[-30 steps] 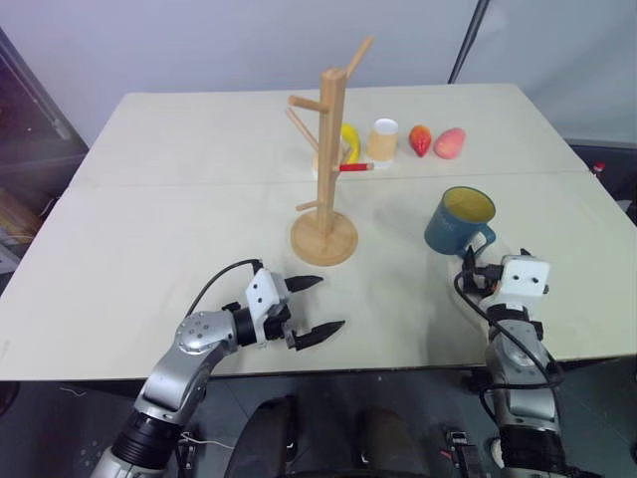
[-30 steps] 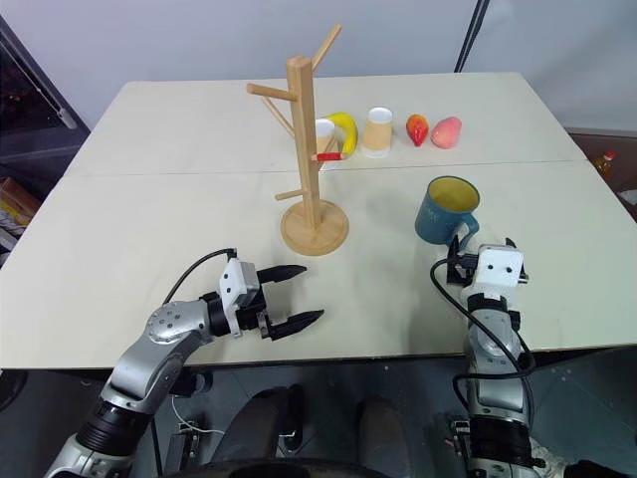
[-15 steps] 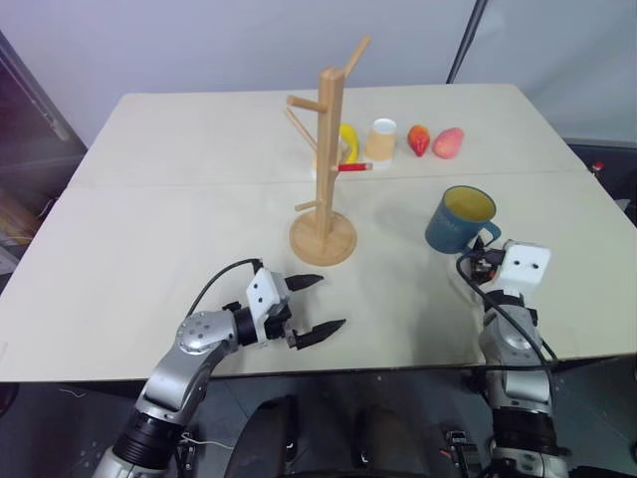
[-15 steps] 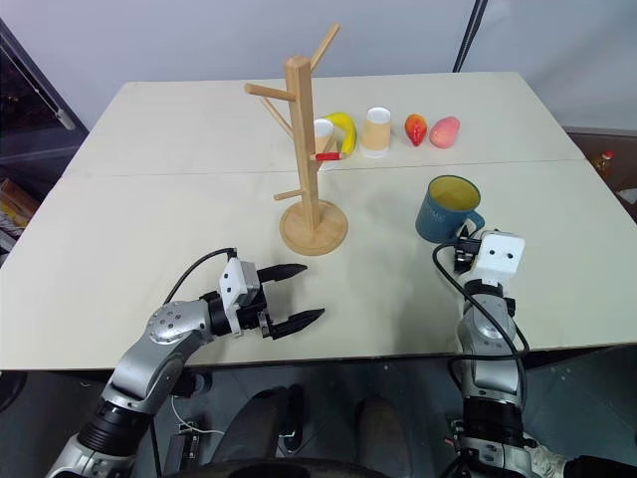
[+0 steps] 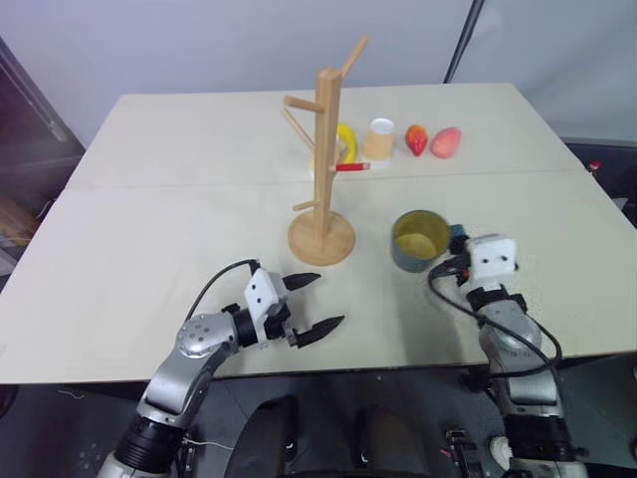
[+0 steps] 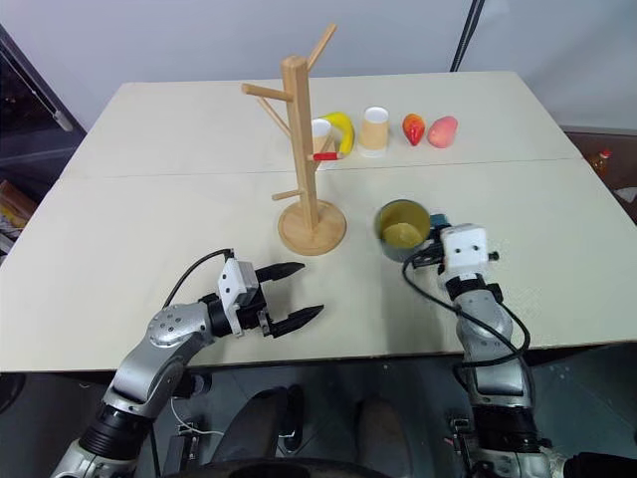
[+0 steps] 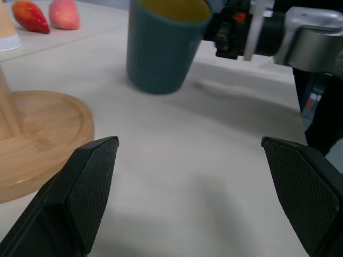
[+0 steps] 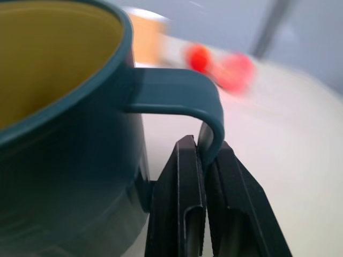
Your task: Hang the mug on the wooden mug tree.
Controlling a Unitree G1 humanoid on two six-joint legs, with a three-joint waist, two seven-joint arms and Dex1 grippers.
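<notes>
Where right claw point(image 8: 202, 214) pinches mug point(image 8: 59, 139) handle | fingertips hidden

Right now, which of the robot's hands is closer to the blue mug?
The right. The right hand is shut on the handle of the mug. The left hand sits open, well off to the mug's left.

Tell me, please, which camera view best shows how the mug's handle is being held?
The right wrist view: the right gripper is shut on the mug, its fingers pinching the handle's outer bar. The eye views show the mug beside the wooden mug tree, handle partly hidden. The left wrist view shows the mug's wall.
</notes>
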